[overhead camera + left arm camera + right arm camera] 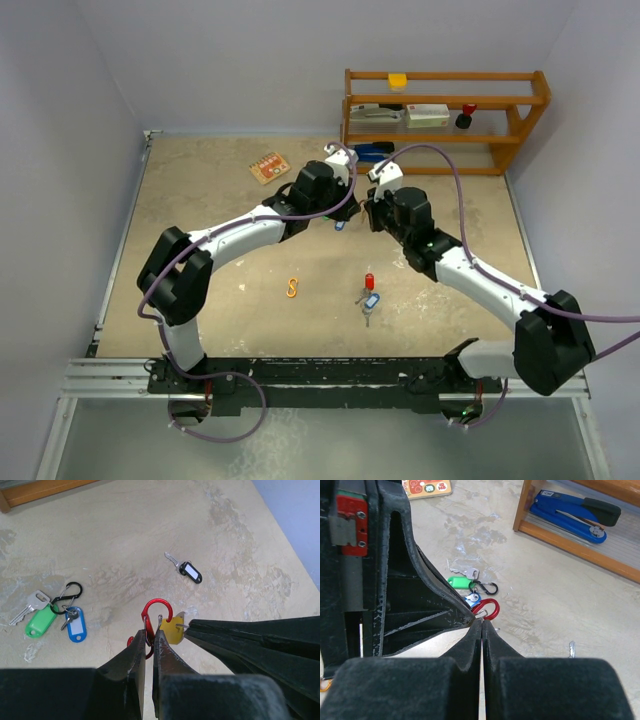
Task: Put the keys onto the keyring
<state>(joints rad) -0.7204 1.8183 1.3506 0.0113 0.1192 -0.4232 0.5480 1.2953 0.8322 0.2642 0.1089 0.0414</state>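
The left gripper [149,639] is closed tight on the red clip [158,600] and holds it upright with the gate free, so that the right gripper [481,623], closed on the wire ring [183,626] of the yellow-tagged key [172,632] just beside it, can probably hook this ring on.

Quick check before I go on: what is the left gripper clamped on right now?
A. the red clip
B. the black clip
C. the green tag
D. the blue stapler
A: the left wrist view shows the left gripper shut on the lower end of the red clip. The right gripper holds the yellow-tagged key against it, and the black clip lies loose farther off.
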